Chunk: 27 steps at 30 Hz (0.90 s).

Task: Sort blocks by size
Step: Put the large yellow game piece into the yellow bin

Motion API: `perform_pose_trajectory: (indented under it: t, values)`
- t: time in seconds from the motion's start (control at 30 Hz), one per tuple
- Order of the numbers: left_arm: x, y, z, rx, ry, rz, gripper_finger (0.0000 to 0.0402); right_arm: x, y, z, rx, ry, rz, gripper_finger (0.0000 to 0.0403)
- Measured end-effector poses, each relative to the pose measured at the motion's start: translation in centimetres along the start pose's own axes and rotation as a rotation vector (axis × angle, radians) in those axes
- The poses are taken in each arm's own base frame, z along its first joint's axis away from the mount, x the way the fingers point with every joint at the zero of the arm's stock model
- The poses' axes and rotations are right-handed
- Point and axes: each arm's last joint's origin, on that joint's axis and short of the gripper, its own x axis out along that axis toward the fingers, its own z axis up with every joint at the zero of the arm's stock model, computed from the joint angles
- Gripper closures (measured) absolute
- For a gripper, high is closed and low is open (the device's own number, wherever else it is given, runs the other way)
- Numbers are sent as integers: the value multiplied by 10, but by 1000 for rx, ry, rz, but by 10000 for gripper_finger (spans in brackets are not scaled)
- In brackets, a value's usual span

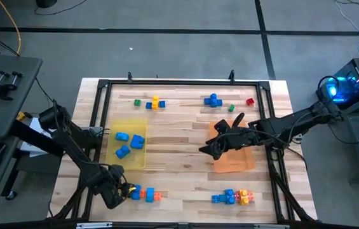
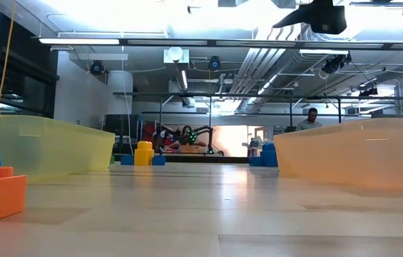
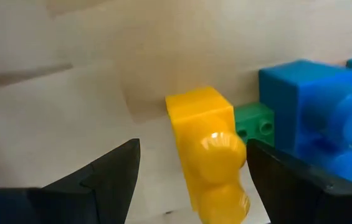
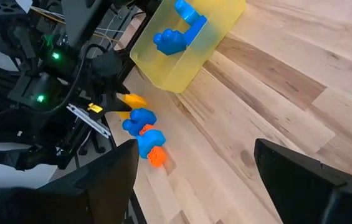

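Observation:
My left gripper (image 1: 122, 189) is open at the table's near left. Its fingers stand on either side of a yellow block (image 3: 205, 155) that lies on the wood, and I cannot tell whether they touch it. A small green block (image 3: 254, 123) and a blue block (image 3: 306, 106) sit just to its right, in a row with an orange one (image 1: 158, 196). My right gripper (image 1: 206, 150) is open and empty above the orange tray (image 1: 236, 160). Three blue blocks (image 1: 128, 143) lie in the yellow tray (image 1: 142, 127).
Loose blocks lie along the far side: green (image 1: 138, 102), yellow and blue (image 1: 155, 103), blue (image 1: 213, 100), green (image 1: 231, 108), red (image 1: 250, 101). A mixed cluster (image 1: 233, 197) sits near the front right. A dark frame (image 1: 179, 83) borders the table. Bare wood lies between the trays.

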Motion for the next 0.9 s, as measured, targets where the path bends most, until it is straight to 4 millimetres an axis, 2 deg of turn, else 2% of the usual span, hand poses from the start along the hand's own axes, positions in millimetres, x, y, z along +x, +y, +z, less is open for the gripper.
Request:
perform_pose_trajectory:
  t: [0.13, 0.4, 0.57, 0.7, 0.9]
  values:
    - [0, -1, 3, 6, -8, 7, 173, 0, 0, 0, -17, -1, -1, 89]
    - [-2, -3, 4, 11, -6, -2, 322, 0, -2, 0, -49, 7, -15, 89]
    - [-9, -1, 6, 40, -12, -29, 327, 0, -2, -1, -56, 10, -21, 89]
    - [-42, 4, 14, 41, -60, -78, 327, 0, -2, -1, -67, 10, -20, 89]
    - [-115, 21, 43, 30, -297, -230, 327, 0, -2, -1, -71, 10, -20, 89]
